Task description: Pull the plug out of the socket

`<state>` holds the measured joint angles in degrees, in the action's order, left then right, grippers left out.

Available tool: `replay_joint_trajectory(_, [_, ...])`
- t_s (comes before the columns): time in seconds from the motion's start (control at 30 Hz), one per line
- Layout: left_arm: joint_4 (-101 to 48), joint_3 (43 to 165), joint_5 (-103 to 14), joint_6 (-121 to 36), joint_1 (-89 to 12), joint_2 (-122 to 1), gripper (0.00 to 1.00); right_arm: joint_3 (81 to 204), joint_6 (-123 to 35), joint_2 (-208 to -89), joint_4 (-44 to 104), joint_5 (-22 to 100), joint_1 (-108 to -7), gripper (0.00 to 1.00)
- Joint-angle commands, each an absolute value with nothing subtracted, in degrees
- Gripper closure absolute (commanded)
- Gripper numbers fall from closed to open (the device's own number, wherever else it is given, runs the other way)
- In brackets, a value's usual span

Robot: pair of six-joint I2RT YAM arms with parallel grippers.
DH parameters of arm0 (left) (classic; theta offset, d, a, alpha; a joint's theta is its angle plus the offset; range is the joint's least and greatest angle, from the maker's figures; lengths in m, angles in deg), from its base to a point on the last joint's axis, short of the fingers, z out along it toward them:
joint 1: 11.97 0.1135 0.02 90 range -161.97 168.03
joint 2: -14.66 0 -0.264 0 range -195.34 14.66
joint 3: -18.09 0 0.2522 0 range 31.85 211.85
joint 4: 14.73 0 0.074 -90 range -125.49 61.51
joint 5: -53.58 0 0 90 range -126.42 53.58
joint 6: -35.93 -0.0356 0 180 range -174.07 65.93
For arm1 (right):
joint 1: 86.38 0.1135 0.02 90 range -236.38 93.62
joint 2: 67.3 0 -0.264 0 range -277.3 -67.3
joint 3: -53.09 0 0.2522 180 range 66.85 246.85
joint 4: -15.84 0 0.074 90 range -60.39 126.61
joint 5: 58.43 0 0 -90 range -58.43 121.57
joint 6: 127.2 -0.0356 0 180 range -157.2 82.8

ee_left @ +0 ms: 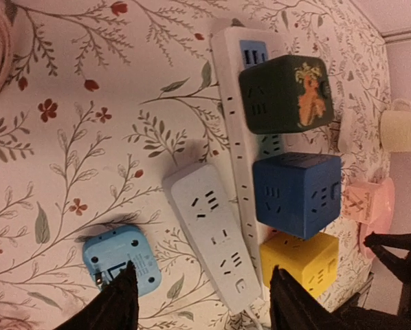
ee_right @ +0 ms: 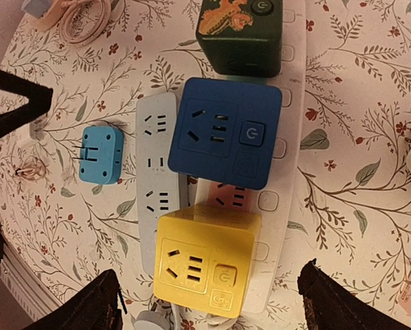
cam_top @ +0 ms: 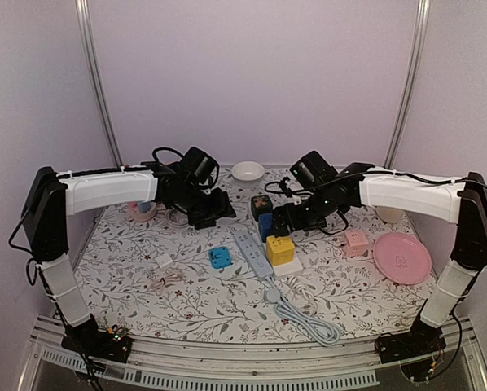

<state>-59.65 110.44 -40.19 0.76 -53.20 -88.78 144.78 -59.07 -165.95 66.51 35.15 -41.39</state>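
Light-blue plug (cam_top: 221,258) lying clear of the socket strip (cam_top: 252,251) below me.
It is small and square and rests flat, prongs bare and pointing away, just beside the pale grey strip at its 9 o'clock, not touching.

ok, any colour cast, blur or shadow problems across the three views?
Top external: cool lilac cast, even light, sharp. Left wrist: dim and warm, soft shadow beside the loose white power strip, left gripper silhouetted black. Right wrist: warm, brighter, blue cube socket crisp.
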Motion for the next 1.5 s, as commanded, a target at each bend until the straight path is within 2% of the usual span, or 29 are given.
replay_joint_trajectory(0.0, [-51.62,115.14,-50.63,-4.42,-51.44,-92.83,0.33,146.95,-63.36,-168.14,68.79,31.75,-39.5,0.09])
replay_joint_trajectory(0.2, [-44.52,118.27,-59.82,-5.99,-51.52,-99.83,0.26,148.41,-65.82,-172.07,71.0,27.93,-37.14,0.08])
replay_joint_trajectory(0.57, [-49.8,126.6,-60.95,-11.01,-51.68,-110.56,0.23,151.44,-65.98,-176.95,73.02,24.34,-34.97,0.13])
replay_joint_trajectory(0.7, [-50.36,125.94,-60.64,-10.19,-52.02,-111.65,0.23,152.89,-65.09,-177.35,74.86,23.69,-34.83,0.23])
replay_joint_trajectory(1.0, [-53.66,120.94,-58.67,-11.27,-52.36,-110.95,0.23,156.99,-65.71,-176.96,77.52,22.65,-34.01,0.58])
replay_joint_trajectory(1.23, [-55.36,120.18,-57.93,-13.34,-53.43,-110.45,0.23,159.3,-66.96,-176.99,78.0,20.98,-33.8,0.67])
replay_joint_trajectory(1.47, [-56.68,118.34,-57.18,-14.79,-53.54,-109.89,0.23,165.68,-67.18,-179.11,78.5,19.31,-33.74,0.69])
